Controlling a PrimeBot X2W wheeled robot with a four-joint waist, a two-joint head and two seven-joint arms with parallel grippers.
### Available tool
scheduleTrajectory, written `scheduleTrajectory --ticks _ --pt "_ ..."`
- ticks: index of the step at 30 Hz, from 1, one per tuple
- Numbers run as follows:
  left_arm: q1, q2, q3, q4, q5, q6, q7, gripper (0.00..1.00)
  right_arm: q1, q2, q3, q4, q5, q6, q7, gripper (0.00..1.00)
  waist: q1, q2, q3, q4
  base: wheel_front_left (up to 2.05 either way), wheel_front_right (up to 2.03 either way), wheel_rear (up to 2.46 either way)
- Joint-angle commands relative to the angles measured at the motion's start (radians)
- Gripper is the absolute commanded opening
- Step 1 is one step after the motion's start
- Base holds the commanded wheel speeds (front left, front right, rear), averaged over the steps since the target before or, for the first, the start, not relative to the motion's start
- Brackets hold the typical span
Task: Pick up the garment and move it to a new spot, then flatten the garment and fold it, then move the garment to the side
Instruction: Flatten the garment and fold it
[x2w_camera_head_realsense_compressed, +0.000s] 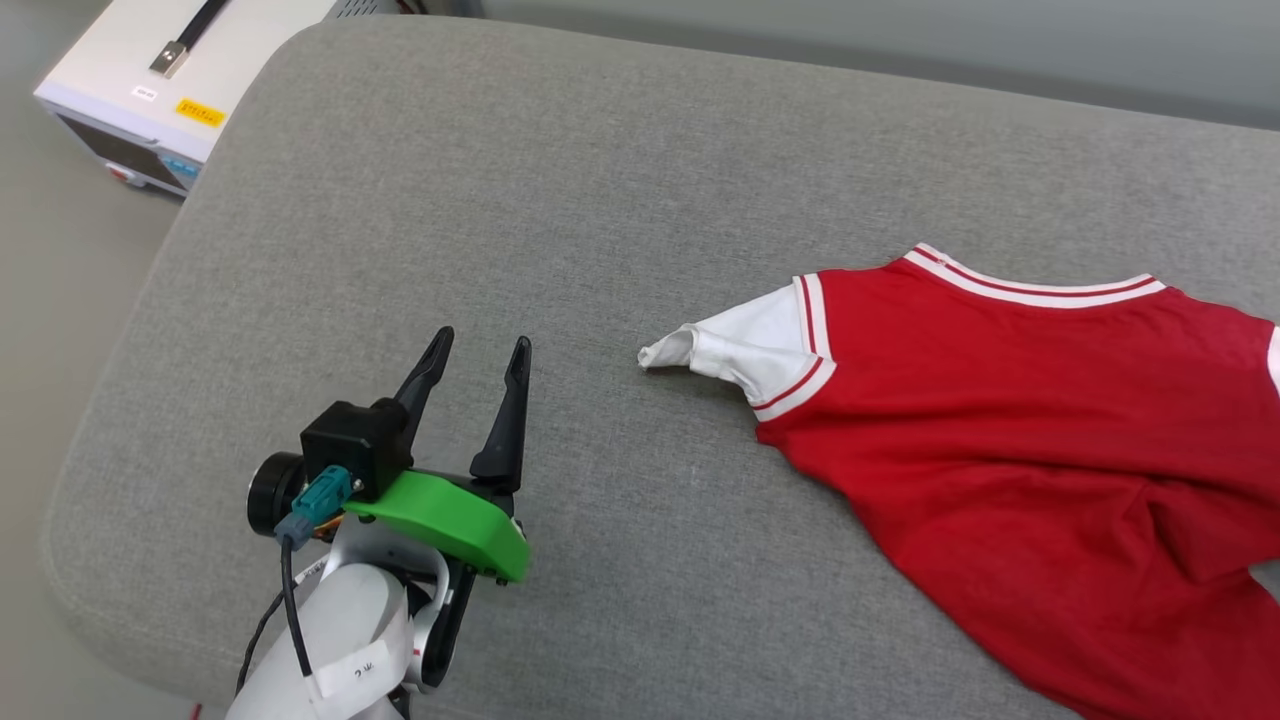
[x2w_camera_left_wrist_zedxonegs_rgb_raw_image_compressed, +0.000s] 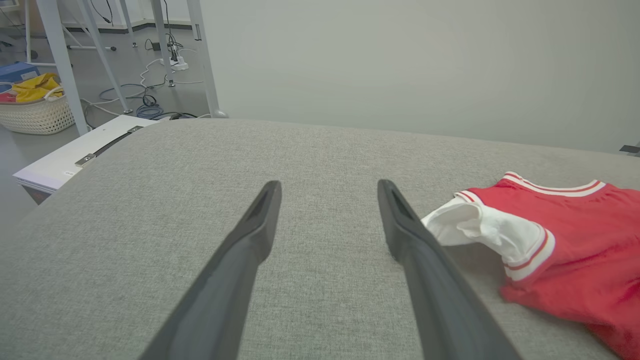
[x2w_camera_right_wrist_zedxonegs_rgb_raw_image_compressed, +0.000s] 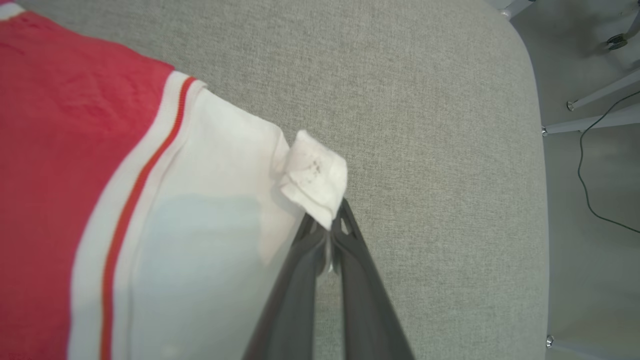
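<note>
One garment, one left hand, one right hand.

Long dark jaws, green plate, black camera block, teal plug, black cable, pale forearm

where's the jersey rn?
Head view: the jersey lies on the grey pad's right side, one white sleeve pointing toward the open left gripper. The right gripper is shut on a sleeve tip.
</note>
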Motion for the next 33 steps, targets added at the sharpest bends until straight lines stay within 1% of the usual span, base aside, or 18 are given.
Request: scheduleTrajectory --ticks 1,2,3,6,10,16,20,24,27,28,30,33 --pt "-0.007 0.006 -0.003 0.003 -0.012 -0.007 0.0 1.0 0.013 0.006 0.003 0.014 -0.015 -0.001 -0.012 0.0 -0.0001 0.0 -0.012 -0.015 0.0 0.0 0.0" --pt "-0.006 0.006 -0.004 0.004 -0.013 -0.007 0.002 1.0 0.013 0.014 0.007 0.021 -0.02 -0.001 -0.02 0.4 -0.0001 0.0 -0.014 -0.02 0.0 0.0 0.0" --pt "-0.005 0.006 -0.005 0.006 -0.014 -0.008 0.003 1.0 0.01 0.024 0.003 0.027 -0.02 -0.001 -0.026 1.0 -0.0001 0.0 -0.017 -0.025 0.0 0.0 0.0" --pt "-0.003 0.009 -0.008 0.013 -0.017 -0.009 0.006 1.0 0.001 0.049 0.013 0.019 -0.024 -0.001 -0.088 1.0 -0.0001 0.0 -0.03 -0.044 0.0 0.0 0.0" --pt "0.0 0.012 -0.007 0.018 -0.024 -0.009 0.008 1.0 -0.006 0.085 0.019 -0.031 0.007 -0.001 -0.194 1.0 -0.0001 0.0 -0.054 -0.073 0.0 0.0 0.0" --pt "0.012 0.015 -0.004 0.016 -0.032 -0.008 0.003 1.0 0.046 0.121 0.042 -0.176 0.081 -0.001 -0.347 1.0 -0.0001 0.0 -0.09 -0.124 0.0 0.0 0.0" --pt "0.021 0.013 -0.007 0.012 -0.033 -0.005 -0.003 1.0 0.124 0.157 0.034 -0.294 0.13 -0.001 -0.425 1.0 -0.0001 0.0 -0.108 -0.152 0.0 0.0 0.0" --pt "0.03 0.005 -0.004 0.006 -0.03 0.005 -0.014 1.0 0.212 0.221 0.013 -0.421 0.166 -0.001 -0.501 1.0 -0.0001 0.0 -0.12 -0.172 0.0 0.0 0.0" --pt "0.04 -0.004 -0.004 0.001 -0.026 0.009 -0.023 1.0 0.271 0.292 -0.01 -0.507 0.178 -0.001 -0.559 1.0 -0.0001 0.0 -0.124 -0.184 0.0 0.0 0.0" --pt "0.048 -0.01 -0.009 -0.002 -0.023 0.005 -0.027 1.0 0.307 0.329 -0.019 -0.544 0.171 -0.001 -0.583 1.0 -0.0001 0.0 -0.125 -0.189 0.0 0.0 0.0" --pt "0.052 -0.013 -0.024 -0.004 -0.016 -0.002 -0.028 1.0 0.335 0.363 -0.029 -0.565 0.162 -0.001 -0.595 1.0 -0.0001 0.0 -0.127 -0.194 0.0 0.0 0.0" --pt "0.045 -0.021 -0.063 -0.014 -0.009 -0.018 0.005 1.0 0.361 0.386 -0.04 -0.583 0.148 -0.001 -0.594 1.0 -0.0001 0.0 -0.127 -0.198 0.0 0.0 0.0"
